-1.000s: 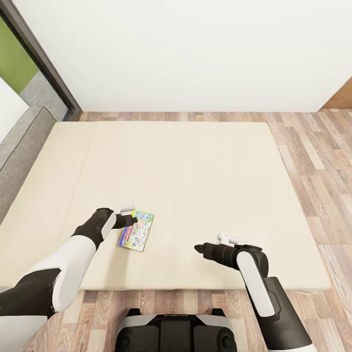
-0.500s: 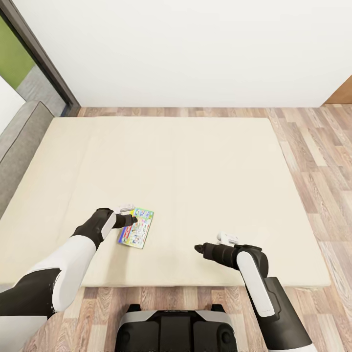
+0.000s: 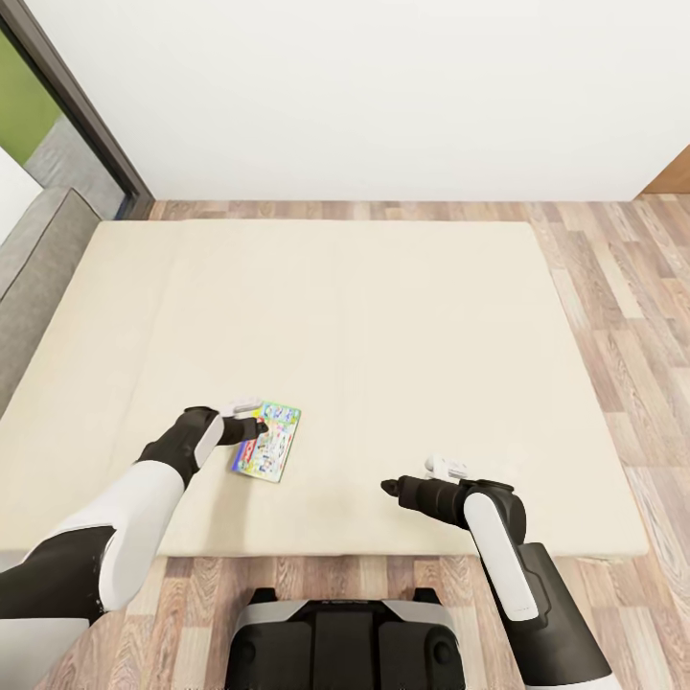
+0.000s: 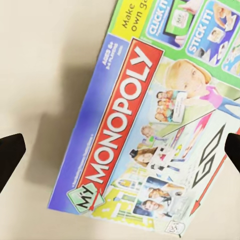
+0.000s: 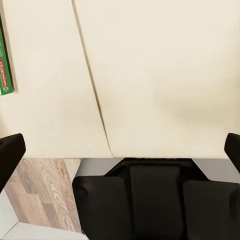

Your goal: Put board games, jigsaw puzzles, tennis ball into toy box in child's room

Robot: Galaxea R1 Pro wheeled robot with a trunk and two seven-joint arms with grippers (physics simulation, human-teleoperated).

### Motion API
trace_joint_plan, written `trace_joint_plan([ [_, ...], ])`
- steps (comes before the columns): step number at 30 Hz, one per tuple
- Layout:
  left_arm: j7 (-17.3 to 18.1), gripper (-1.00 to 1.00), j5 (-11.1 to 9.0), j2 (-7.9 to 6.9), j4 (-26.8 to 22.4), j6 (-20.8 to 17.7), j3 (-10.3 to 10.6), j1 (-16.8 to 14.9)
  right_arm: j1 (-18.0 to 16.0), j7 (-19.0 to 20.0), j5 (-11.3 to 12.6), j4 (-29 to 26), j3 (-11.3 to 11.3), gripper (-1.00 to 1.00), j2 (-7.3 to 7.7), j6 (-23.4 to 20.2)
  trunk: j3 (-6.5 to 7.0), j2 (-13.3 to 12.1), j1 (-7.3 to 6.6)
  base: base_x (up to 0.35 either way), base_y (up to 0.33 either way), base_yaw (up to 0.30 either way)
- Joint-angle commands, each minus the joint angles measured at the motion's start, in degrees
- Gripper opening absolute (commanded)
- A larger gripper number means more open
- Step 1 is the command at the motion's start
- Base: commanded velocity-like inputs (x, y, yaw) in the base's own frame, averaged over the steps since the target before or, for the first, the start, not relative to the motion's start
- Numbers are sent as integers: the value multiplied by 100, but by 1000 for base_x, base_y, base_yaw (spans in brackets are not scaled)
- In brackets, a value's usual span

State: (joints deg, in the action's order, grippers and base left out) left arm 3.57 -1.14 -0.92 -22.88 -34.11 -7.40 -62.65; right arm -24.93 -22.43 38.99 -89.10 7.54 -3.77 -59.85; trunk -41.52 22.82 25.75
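Whole head view has shifted since a second ago (camera moved): the bed point(image 3: 383, 316) sits higher in frame, more base at the bottom edge. The left gripper point(image 3: 251, 427) stays over the one board game point(image 3: 267, 440) at lower left centre of the mattress, fingers spread wide and gripping nothing; the game lies flat, "My Monopoly" cover up. The right gripper point(image 3: 391, 487) hangs at lower right centre, also wide open and empty. One game, two grippers.

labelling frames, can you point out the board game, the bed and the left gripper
board game point(image 4: 145, 125), left wrist view, middle of its printed cover
bed point(image 3: 383, 316), head view, bare middle of the beige mattress
left gripper point(image 3: 257, 425), head view, between its fingers, at the game's near edge
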Motion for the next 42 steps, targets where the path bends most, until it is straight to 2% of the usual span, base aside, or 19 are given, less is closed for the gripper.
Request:
trace_joint_plan([
  [1,71,100,-13,-8,-25,-40,-32,-2,-3,-55,56,-12,-1,100,1,-15,-16,9,3,0,0,0],
  [9,336,100,3,-20,-134,-81,-17,-2,-3,58,71,-52,-80,100,12,-15,-92,9,3,0,0,0],
  [15,396,100,7,-22,-155,-85,-12,-2,-3,481,96,-99,-152,100,15,-15,-149,9,3,0,0,0],
  [16,406,100,8,-22,-158,-86,-10,-2,-3,778,101,-108,-190,100,21,-15,-158,9,3,0,0,0],
  [22,420,100,9,-22,-163,-87,-8,-2,-3,1951,104,-121,-370,100,31,-15,-215,9,3,0,0,0],
  [29,424,100,9,-22,-164,-87,-8,-2,-3,3212,106,-124,-756,100,77,-15,-281,9,3,0,0,0],
  [36,421,100,10,-21,-165,-87,-1,-2,-3,4077,108,-125,-1029,100,253,-15,-347,9,3,0,0,0],
  [42,420,100,9,-19,-165,-88,1,-2,-2,4438,108,-125,-1092,100,331,-15,-403,9,3,0,0,0],
])
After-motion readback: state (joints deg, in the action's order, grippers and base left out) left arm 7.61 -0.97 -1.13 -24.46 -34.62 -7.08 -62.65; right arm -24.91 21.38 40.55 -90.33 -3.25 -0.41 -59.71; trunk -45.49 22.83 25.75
